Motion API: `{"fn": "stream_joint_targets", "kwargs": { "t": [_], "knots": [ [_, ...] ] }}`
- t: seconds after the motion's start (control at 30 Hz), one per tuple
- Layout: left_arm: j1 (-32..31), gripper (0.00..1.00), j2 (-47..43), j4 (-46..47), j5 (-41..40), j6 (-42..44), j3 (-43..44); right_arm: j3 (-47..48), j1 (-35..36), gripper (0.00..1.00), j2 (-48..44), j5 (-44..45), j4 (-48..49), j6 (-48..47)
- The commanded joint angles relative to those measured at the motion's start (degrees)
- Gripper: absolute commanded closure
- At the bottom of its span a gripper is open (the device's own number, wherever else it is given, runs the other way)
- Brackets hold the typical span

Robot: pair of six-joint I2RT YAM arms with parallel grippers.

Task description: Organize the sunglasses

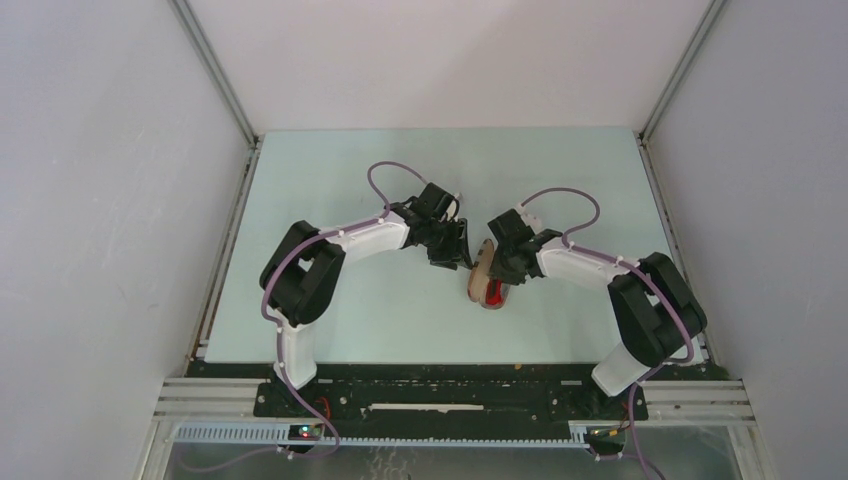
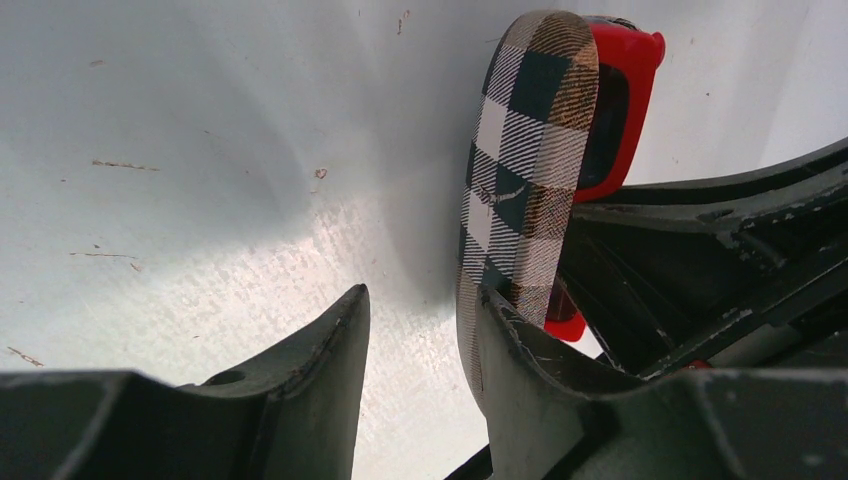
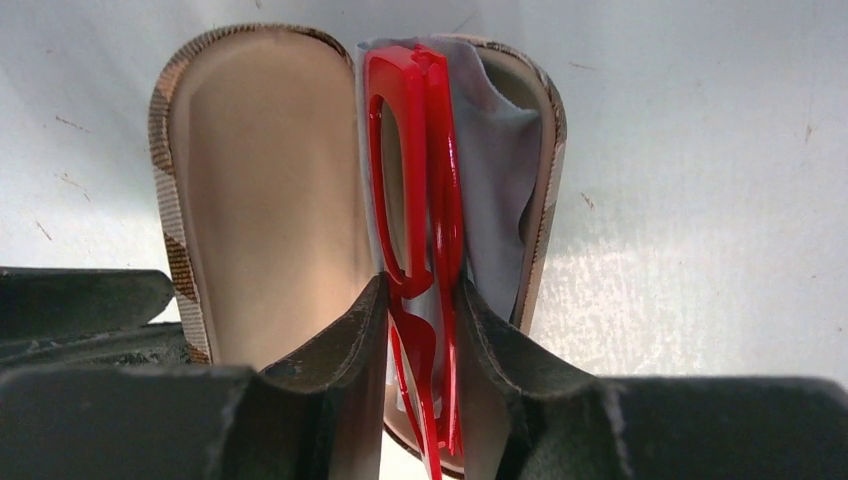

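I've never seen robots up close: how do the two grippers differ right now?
The right gripper is shut on the folded red sunglasses; the left gripper is open, holding nothing. The right faces the inside of the case; the left its plaid outside. Both are black and meet at the case.

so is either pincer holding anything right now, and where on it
The right pincer clamps the sunglasses across the folded frame and arms, near the middle, over the open case. The left pincer is open, holding nothing.
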Motion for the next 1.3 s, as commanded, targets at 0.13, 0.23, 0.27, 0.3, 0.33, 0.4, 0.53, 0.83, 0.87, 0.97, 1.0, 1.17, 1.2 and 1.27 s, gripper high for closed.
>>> {"fn": "stream_joint_targets", "kwargs": {
  "t": [0.13,0.23,0.27,0.3,0.33,0.4,0.53,0.83,0.87,0.97,1.0,1.17,1.2,1.27],
  "knots": [
    [-0.5,0.52,-1.2,1.1,1.3,-0.3,-0.2,-1.1,1.0,0.66,-3.2,0.0,0.3,3.3],
    [-0.9,0.52,-1.2,1.0,1.2,-0.4,-0.1,-1.1,1.3,0.66,-2.9,-0.5,0.6,3.7],
    [-0.9,0.52,-1.1,1.0,1.2,-0.4,-0.1,-1.2,1.3,0.66,-2.5,-0.5,0.7,3.8],
    [-1.0,0.52,-1.0,1.0,1.2,-0.4,-0.1,-1.2,1.3,0.65,-2.2,-0.5,0.7,4.1],
    [-1.0,0.52,-1.0,1.1,1.2,-0.5,-0.1,-1.2,1.3,0.65,-2.0,-0.5,0.7,4.2],
    [-1.1,0.52,-1.0,1.0,1.2,-0.6,-0.1,-1.2,1.3,0.64,-1.6,-0.4,0.5,4.4],
    [-1.0,0.52,-1.2,1.1,1.0,-0.5,-0.1,-1.3,1.4,0.59,-2.5,-0.3,0.4,3.6],
    [-1.0,0.52,-1.3,1.1,0.2,-0.4,0.2,-4.5,1.7,0.43,-10.8,0.7,2.2,1.9],
    [-1.0,0.52,-1.2,0.9,0.1,-0.3,0.3,-4.7,1.7,0.43,-11.6,0.7,2.2,1.8],
    [-1.0,0.52,-0.8,0.3,0.1,0.1,1.3,-4.7,1.1,0.42,-13.0,0.5,1.2,1.2],
    [-1.0,0.52,-0.8,0.3,0.1,0.1,1.4,-4.7,0.9,0.41,-13.4,0.7,0.7,1.0],
    [-1.0,0.51,-2.0,-0.5,-1.5,0.0,1.7,-6.7,-0.7,0.44,-17.2,3.3,-0.5,0.8],
    [-1.0,0.51,-2.4,-0.8,-2.3,0.0,1.7,-8.5,-1.7,0.45,-18.8,1.8,1.7,0.7],
    [-0.8,0.5,-3.4,-0.8,-3.4,0.0,1.4,-12.8,-5.5,0.47,-21.7,-3.0,7.9,0.9]
  ]
}}
